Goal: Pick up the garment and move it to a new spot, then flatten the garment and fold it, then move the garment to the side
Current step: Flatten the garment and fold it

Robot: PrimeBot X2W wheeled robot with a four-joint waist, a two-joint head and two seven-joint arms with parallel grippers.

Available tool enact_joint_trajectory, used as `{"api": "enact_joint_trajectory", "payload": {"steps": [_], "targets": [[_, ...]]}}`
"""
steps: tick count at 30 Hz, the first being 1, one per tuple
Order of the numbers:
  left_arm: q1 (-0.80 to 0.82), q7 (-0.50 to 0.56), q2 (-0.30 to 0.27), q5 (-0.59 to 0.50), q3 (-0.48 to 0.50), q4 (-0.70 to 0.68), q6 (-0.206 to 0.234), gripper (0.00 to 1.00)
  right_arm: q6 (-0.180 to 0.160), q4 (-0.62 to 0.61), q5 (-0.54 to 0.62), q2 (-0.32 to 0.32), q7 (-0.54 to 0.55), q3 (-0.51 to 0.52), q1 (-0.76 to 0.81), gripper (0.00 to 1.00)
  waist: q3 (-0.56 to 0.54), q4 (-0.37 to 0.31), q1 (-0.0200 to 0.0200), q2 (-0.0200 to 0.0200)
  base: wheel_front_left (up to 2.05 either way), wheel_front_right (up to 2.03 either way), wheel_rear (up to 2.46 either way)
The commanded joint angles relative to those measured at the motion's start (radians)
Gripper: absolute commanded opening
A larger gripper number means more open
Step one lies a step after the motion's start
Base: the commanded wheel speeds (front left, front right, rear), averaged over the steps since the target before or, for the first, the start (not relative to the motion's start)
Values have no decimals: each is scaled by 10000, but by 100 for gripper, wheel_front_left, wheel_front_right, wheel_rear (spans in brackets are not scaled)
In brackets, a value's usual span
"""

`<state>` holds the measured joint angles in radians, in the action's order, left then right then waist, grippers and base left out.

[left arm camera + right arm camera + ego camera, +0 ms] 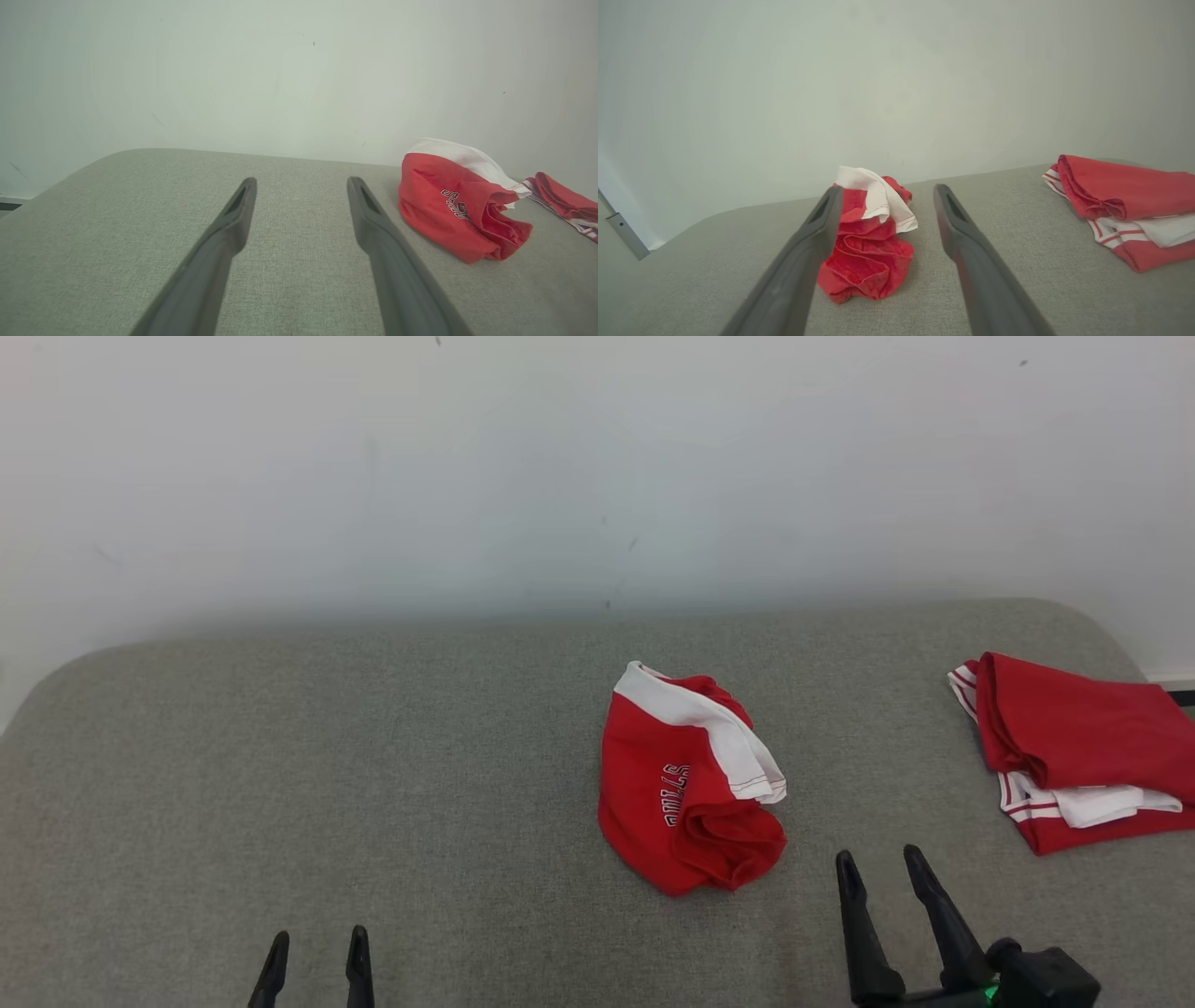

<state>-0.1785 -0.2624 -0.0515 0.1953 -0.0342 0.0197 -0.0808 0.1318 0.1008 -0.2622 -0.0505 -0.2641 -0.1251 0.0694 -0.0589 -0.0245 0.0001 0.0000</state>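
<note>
Our left gripper (317,941) and right gripper (878,857) hover empty, fingers (941,915) spread wide; the garment (686,784) lies bunched, so we might pinch several layers together.

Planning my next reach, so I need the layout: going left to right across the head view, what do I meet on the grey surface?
left hand, open → crumpled red and white garment → right hand, open → folded red and white garment at the right edge.
</note>
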Motion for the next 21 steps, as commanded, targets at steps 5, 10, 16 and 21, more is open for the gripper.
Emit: {"api": "enact_joint_trajectory", "payload": {"steps": [5,10,16,21], "targets": [[273,-29,17,99,-168,64,-125,100,-26,817,-315,2,0,-257,-755,100,299,338,-1,0,0,0,0],[454,-29,17,2,-266,20,-231,100,-26,1958,-1046,0,0,-216,-1581,100,634,700,-1,0,0,0,0],[719,-29,17,3,-393,-13,-293,100,-26,3482,-2105,2,3,-142,-2980,100,1214,1101,-1,0,0,0,0],[968,-29,17,-14,-466,120,-335,100,-26,5000,-2664,2,2,-298,-4080,100,1535,1345,-1,0,0,0,0]]}}
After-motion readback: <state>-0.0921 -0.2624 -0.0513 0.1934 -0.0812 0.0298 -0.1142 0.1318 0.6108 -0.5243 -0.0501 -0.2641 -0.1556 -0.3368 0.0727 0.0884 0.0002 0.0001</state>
